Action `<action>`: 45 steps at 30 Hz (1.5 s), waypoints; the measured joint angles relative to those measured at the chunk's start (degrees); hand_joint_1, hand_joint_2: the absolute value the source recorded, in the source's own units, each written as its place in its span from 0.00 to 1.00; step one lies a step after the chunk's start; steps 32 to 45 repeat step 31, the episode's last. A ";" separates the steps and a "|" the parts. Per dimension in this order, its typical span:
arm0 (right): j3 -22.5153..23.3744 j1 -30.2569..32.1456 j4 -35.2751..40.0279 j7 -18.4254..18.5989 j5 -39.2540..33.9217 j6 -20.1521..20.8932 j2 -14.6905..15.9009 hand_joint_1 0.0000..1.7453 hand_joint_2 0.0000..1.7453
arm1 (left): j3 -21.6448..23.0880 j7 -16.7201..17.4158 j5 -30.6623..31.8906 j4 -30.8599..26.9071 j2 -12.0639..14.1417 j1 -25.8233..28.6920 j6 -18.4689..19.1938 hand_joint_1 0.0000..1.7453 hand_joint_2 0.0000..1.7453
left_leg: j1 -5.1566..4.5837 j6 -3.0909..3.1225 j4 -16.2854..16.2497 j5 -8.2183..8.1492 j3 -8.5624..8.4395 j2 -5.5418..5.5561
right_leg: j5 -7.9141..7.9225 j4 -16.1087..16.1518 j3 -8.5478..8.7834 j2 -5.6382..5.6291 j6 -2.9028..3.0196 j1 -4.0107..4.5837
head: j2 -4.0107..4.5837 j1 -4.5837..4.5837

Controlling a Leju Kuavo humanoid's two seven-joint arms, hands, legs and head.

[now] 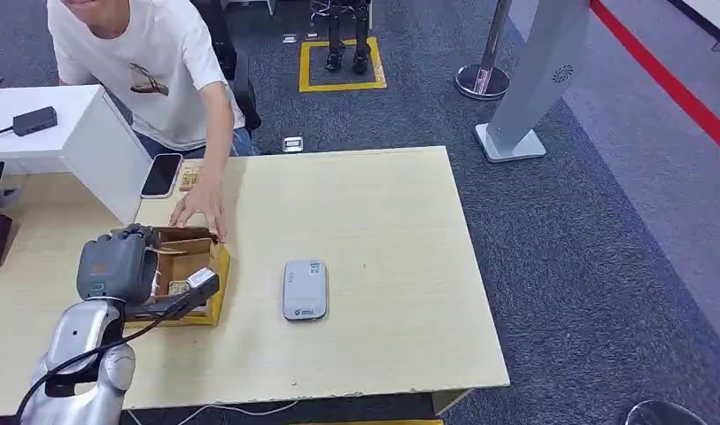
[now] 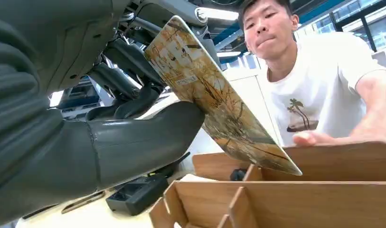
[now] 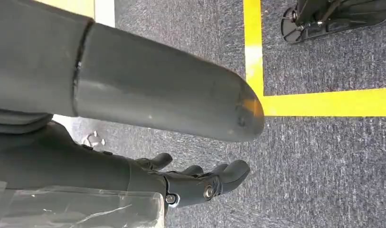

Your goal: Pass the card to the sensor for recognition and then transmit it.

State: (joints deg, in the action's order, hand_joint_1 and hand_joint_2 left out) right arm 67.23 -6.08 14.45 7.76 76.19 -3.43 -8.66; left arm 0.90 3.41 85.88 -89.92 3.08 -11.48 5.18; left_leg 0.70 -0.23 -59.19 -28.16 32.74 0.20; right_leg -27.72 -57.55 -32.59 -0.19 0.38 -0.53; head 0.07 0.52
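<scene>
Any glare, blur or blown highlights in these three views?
Head view: even light, sharp, mild wide-angle bend at the table edges. Left wrist view: ceiling lights blown out behind the card; near thumb soft. Right wrist view: thumb close and soft, carpet sharp, yellow floor tape bright.

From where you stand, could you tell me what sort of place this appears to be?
Probably a robotics lab or demo hall: grey carpet marked with yellow floor tape around another robot's feet, a stanchion beside a red line, and a wooden table holding a card box and sensor.
</scene>
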 joint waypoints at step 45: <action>-1.27 -0.03 -0.02 0.15 1.99 1.03 0.00 0.00 0.00 | -0.57 0.63 3.96 7.37 0.04 -11.94 -0.33 1.00 1.00 | 0.00 0.00 -0.01 0.00 0.02 0.02 | 0.00 0.00 0.01 0.02 0.00 0.00 | 0.00 0.00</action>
